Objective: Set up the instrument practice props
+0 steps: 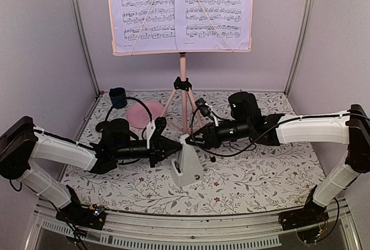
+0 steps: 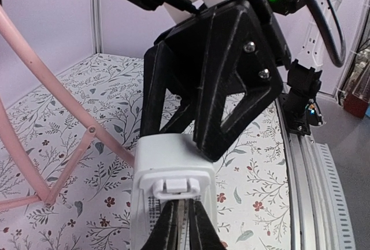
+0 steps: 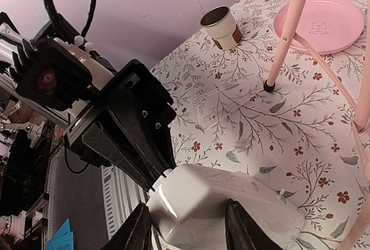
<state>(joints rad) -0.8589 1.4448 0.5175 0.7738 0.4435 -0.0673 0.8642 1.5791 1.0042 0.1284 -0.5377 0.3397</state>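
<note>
1. The pink music stand (image 1: pixel 182 68) stood at the back of the counter (image 1: pixel 260 181), with its tripod legs spread on the floral cover and its flat desk raised high against the rear wall.
2. Two sheet music pages (image 1: pixel 179 10) lay side by side on that desk, each crossed by a thin slanting wire.
3. The white metronome (image 1: pixel 186 166) was near the middle of the counter, just in front of the tripod and between the two arms.
4. The left arm (image 1: pixel 63 152) extended low over the counter from the left. In its wrist view, the left jaws were drawn almost together, with only a slit between them, against the metronome's face just below its top. We could not tell whether they pinched any part of it.
5. The right arm (image 1: pixel 312 129) extended from the right. The right jaws straddled the metronome's narrow upper part and were closing on it, one on each side.
6. A round pink plate (image 1: pixel 144 114) lay just beside the tripod's left leg, and a dark blue cup (image 1: pixel 118 97) stood behind it near the back left corner.
</note>
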